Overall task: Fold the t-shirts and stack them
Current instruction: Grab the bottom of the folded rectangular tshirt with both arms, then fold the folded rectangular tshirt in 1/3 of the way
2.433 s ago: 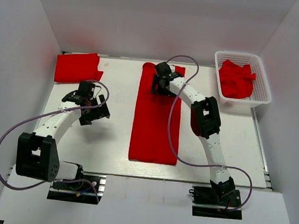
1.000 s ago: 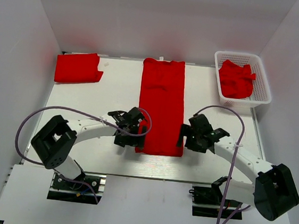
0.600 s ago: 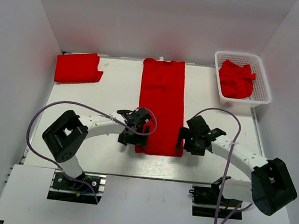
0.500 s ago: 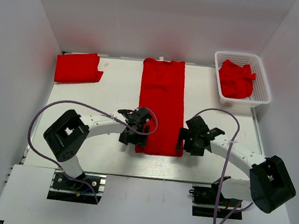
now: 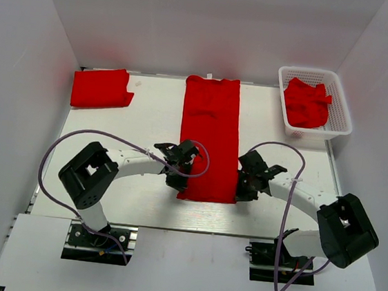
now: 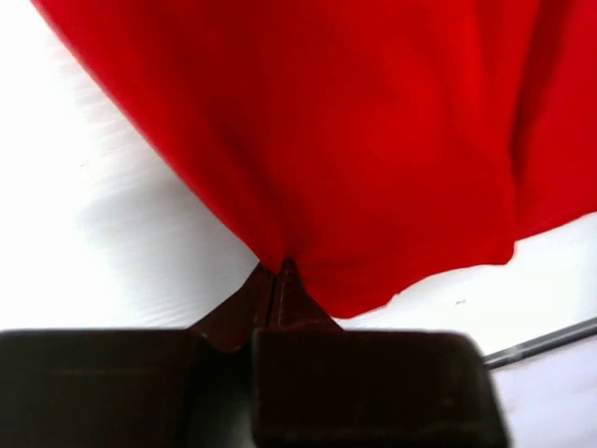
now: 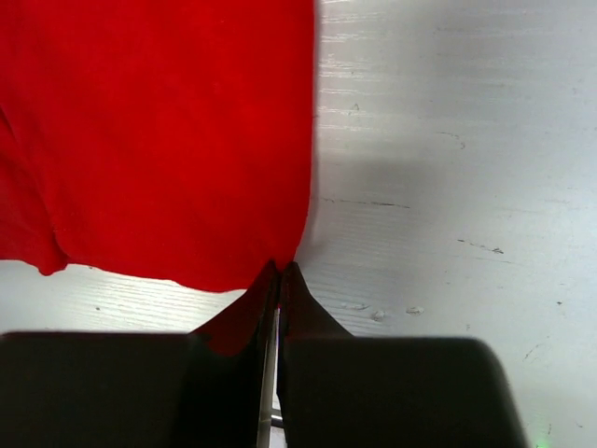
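With the left fingers (image 6: 244, 306) and right fingers (image 7: 306, 315) each pinched shut on a near corner of the narrow-folded t-shirt (image 5: 211, 130) lying along the middle of the bench (image 5: 152, 117), both corners should probably rise together and travel level toward the far hem, keeping edges aligned.

Landmark: long red folded cloth t-shirt (image 5: 210, 137), laid lengthwise down the middle of the flat white surface (image 5: 149, 113), one short end far, the other toward the arm bases.

- Far-left of it, well apart: small red folded cloth t-shirt (image 5: 101, 88), on the surface.
- Far-right of it: white plastic mesh basket (image 5: 346, 120), with crumpled red t-shirts (image 5: 306, 102) inside.
- Left gripper (image 5: 179, 183) at its near-left corner, right gripper (image 5: 240, 191) at its near-right corner. Jaws of each meet on the cloth edge.
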You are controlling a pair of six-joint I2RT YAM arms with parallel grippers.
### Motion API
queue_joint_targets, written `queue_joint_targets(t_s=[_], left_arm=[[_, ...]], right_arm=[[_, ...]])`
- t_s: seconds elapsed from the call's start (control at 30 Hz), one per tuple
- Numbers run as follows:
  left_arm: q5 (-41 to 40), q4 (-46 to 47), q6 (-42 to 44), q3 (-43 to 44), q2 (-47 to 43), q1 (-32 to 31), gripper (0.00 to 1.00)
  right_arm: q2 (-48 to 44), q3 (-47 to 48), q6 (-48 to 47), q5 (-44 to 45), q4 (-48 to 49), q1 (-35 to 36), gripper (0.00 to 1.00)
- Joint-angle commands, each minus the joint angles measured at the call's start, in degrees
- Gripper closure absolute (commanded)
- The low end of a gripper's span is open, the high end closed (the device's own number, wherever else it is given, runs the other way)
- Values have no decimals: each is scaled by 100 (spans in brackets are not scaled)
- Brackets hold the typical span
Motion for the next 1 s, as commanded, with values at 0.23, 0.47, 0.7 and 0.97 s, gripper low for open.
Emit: queue_joint_targets(t_s=[0.23,0.47,0.7,0.97], left_arm=[[224,-141,-135,-77,-626,-40,100],[163,-158,-135,572,-548,127,100],[188,-536,-135,1355,-56,530,100],[671,-309,189,1839,392,1225,100]], right_arm=[[-729,-26,-96,-16,-15,55,100],[-406,589,-439,614,-155,11,100],[307,1591,-650,1116,-323,-33,100],[949,2592,-922,1495,-226,-287,100]])
